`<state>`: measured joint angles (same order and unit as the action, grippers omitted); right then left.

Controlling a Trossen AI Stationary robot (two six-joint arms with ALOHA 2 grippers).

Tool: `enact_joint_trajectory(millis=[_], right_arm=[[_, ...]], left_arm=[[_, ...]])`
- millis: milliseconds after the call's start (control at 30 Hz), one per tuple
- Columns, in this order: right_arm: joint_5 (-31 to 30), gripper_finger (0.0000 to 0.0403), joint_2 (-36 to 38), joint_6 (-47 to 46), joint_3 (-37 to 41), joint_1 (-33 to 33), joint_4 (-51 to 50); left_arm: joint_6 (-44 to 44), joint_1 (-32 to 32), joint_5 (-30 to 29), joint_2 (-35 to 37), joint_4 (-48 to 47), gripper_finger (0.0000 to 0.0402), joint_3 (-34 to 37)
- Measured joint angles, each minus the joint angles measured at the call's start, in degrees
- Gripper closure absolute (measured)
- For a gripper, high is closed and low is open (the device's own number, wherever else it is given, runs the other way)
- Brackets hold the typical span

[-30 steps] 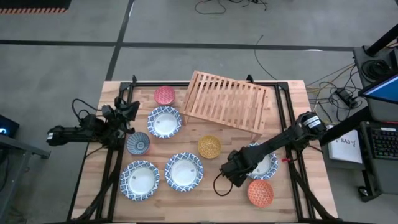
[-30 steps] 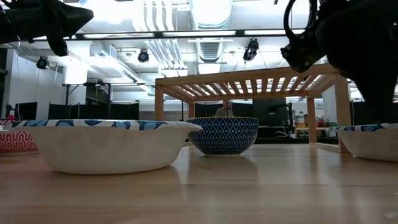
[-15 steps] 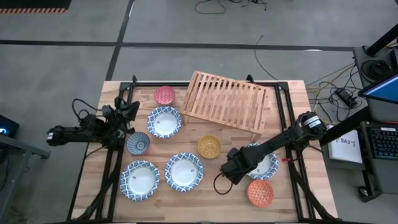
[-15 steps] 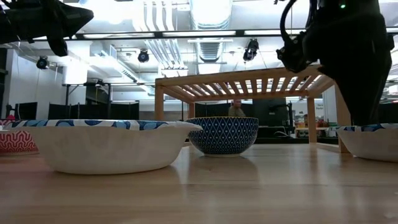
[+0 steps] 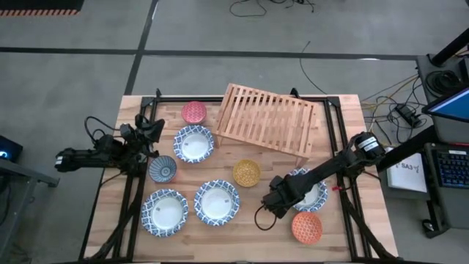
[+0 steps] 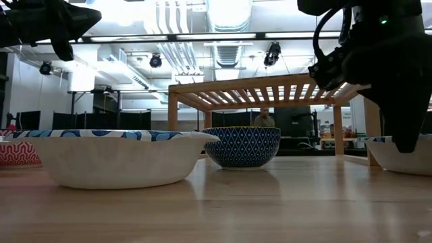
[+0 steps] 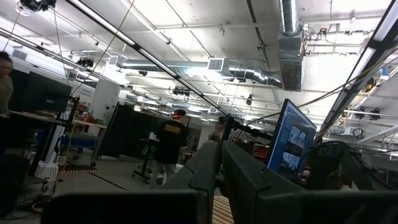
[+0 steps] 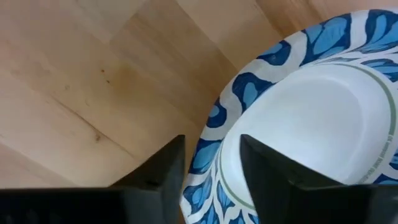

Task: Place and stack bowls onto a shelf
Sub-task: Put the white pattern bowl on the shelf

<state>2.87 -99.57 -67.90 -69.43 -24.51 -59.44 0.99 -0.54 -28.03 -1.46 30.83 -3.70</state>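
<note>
My right gripper is open over the near-left rim of a wide blue-and-white bowl at the table's right. In the right wrist view, one finger stands outside the rim and the other stands over the white inside. The bowl rests on the table. My left gripper is shut and empty, raised at the table's left, beside another wide bowl. The wooden slat shelf stands at the far middle with nothing on it. My right gripper has its fingers on either side of the wide bowl's near-left rim, one inside and one outside, coming from above. Whether they touch the rim, I cannot tell. The bowl sits flat on the table.
A pink-red bowl, a small blue-patterned bowl, a yellow bowl and an orange bowl stand on the table. Two more wide bowls stand near the front edge.
My right gripper has come down a little toward the wide bowl's rim and shifted slightly toward the table's right edge. The bowls have not moved.
</note>
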Motion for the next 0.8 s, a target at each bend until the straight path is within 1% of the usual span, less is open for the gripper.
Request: enact_joint_trajectory(millis=[167,300,367,633,800], right_arm=[[0.1,0.0345,0.0,1.5,0.0,0.0,-0.2],[0.1,0.0385,0.0,3.7,-0.3,0.0,-0.8],[0.1,0.0390,0.0,4.6,-0.8,0.0,-1.7],[0.2,0.0393,0.1,10.1,-4.7,0.0,-13.3],[0.6,0.0393,0.9,12.5,-7.5,0.0,-15.5]], left_arm=[[0.0,0.0,0.0,0.0,0.0,0.0388,0.0],[0.0,0.0,0.0,0.0,0.0,0.0388,0.0],[0.0,0.0,0.0,0.0,0.0,0.0388,0.0],[0.0,0.0,0.0,0.0,0.0,0.0388,0.0],[0.0,0.0,0.0,0.0,0.0,0.0388,0.0]])
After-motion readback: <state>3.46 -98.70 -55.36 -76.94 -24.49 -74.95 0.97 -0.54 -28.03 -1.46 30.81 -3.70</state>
